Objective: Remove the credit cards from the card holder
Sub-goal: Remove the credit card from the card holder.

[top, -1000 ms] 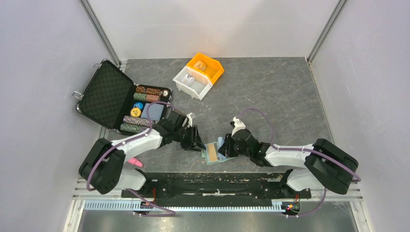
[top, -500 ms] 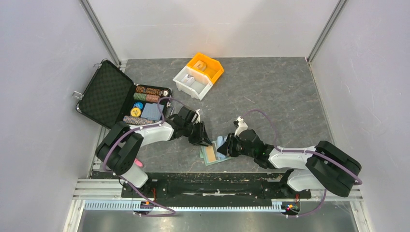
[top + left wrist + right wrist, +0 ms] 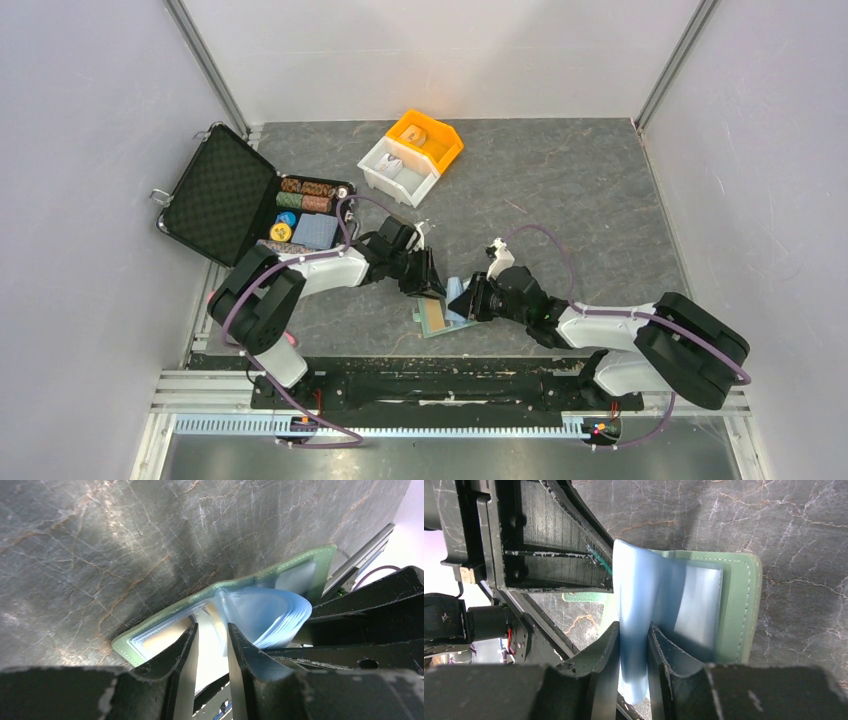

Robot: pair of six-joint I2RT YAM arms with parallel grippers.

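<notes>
Green card holder (image 3: 736, 610) lay open on the grey table (image 3: 560, 200), near the front edge, between my two pincers. An orange card (image 3: 160, 637) sat in one of its pockets. My right pincer (image 3: 634, 630) was pinching its clear blue pockets (image 3: 674, 600). My left pincer (image 3: 212, 630) was right over the holder, fingers close together, but I could not tell if it gripped anything. A black case (image 3: 215, 195) stood well off to my left.

Sage-green card holder (image 3: 738, 611) lies open, clear sleeves (image 3: 644, 605) lifted, orange-tan credit card (image 3: 161, 637) pocketed.
</notes>
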